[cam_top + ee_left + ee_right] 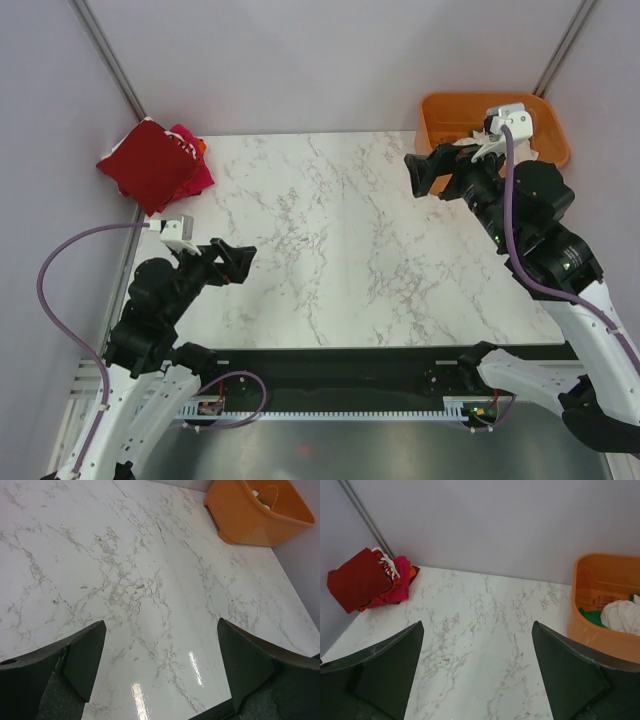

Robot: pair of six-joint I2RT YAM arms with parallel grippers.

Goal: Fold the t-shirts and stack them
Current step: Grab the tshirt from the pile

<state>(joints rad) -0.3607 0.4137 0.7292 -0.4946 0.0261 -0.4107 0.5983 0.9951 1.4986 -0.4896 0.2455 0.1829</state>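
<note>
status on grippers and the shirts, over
Left gripper open, right gripper open, both empty. Dark red t-shirt tops folded pile, far-left corner. White t-shirt, green t-shirt in orange tub. Nothing blocking.

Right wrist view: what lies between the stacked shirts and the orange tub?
Only bare marble tabletop separates the stacked shirts from the orange tub; the right wrist view shows it.

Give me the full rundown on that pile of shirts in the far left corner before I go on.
The pile rests on the table at its far left corner, close against the left wall. A dark red shirt lies folded on top, a roughly square piece of soft, matte cloth. A magenta-pink shirt sticks out from beneath on the right, with slivers of orange and white at the edge between them. Nothing else touches it.
</note>
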